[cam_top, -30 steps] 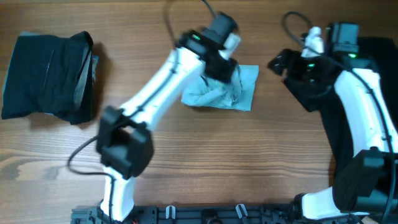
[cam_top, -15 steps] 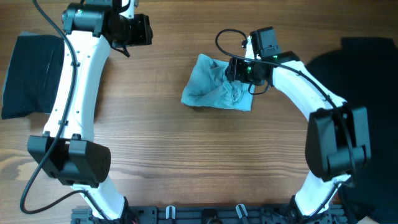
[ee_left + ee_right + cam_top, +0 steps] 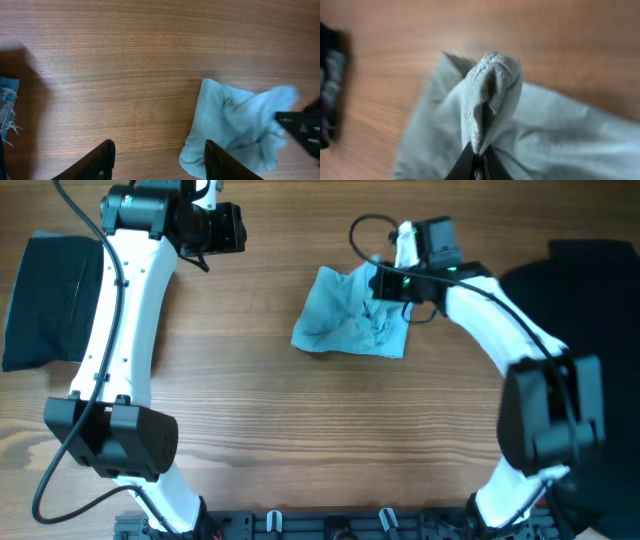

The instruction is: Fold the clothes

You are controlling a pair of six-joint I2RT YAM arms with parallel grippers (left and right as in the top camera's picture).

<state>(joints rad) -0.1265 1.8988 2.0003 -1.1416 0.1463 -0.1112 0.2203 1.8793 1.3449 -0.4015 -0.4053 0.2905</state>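
Observation:
A pale aqua T-shirt (image 3: 345,320) lies crumpled in the middle of the table. My right gripper (image 3: 386,284) is at the shirt's upper right corner, shut on a raised fold of the fabric. In the right wrist view the fold (image 3: 490,90) stands up as a ridge from the closed right gripper (image 3: 479,162). My left gripper (image 3: 228,228) hovers open and holding nothing at the table's back left, well away from the shirt. In the left wrist view the left gripper (image 3: 157,157) spans bare wood, with the aqua shirt (image 3: 240,125) beside its right finger.
A folded black garment (image 3: 50,300) with grey lining lies at the left edge of the table. A heap of black clothes (image 3: 590,275) covers the right side. Bare wood table (image 3: 330,440) stretches in front of the shirt.
The left arm swung away from the aqua shirt to the back left. The right arm came in from the right, closed on a fold of the shirt and drew it slightly upward.

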